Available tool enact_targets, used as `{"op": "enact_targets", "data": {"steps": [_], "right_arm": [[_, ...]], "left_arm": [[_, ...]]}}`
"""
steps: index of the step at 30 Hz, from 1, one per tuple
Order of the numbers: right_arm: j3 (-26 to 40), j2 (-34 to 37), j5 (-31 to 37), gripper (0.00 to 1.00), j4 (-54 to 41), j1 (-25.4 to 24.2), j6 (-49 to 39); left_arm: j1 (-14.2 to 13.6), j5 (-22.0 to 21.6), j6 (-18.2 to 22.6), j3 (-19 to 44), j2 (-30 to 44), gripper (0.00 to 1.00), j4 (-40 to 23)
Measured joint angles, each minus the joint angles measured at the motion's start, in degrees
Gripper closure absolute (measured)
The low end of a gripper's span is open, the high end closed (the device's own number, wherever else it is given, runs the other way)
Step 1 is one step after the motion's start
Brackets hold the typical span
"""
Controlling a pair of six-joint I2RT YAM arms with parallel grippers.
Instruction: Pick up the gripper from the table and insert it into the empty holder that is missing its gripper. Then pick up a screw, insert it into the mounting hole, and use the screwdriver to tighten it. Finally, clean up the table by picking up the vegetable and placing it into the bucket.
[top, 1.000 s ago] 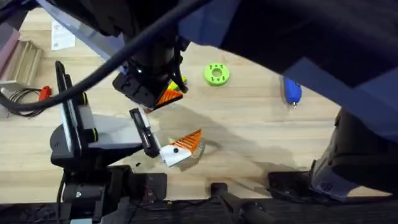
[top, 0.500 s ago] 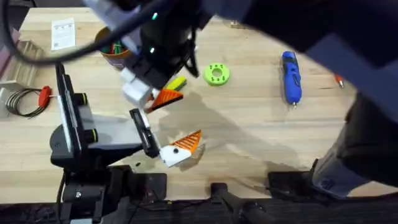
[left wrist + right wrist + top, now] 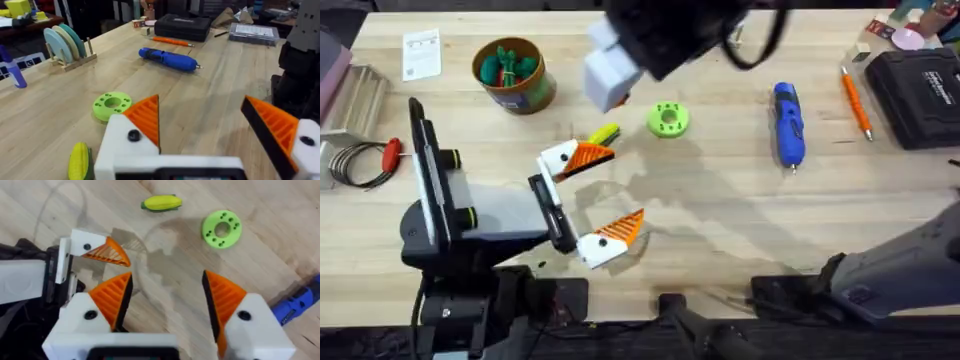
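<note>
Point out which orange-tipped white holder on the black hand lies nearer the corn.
The upper holder, its orange tip almost touching the yellow corn; the other holder lies nearer the table's front edge.

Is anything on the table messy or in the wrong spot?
The toy corn lies loose on the wood beside the green disc, not in the bucket, which already holds green toy vegetables. The blue screwdriver and a thin orange stick also lie out on the table. Nothing looks broken or spilled.

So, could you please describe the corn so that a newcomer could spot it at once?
Start from the green disc mid-table. Just toward the black hand lies the corn, beside that hand's upper orange finger. It is the one small yellow cob with a green husk.
</note>
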Motion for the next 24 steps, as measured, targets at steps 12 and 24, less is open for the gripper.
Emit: {"op": "enact_targets", "data": {"steps": [12, 24], "right_arm": [[-4.90, -1.85, 0.73, 0.157, -0.57, -5.80, 3.09], [-18.78, -7.20, 0.89, 0.157, 3.39, -9.11, 5.21]], "left_arm": [[0.00, 0.00, 0.00, 0.00, 0.00, 0.015, 0.00], [0.00, 0.00, 0.00, 0.00, 0.00, 0.015, 0.00]]}}
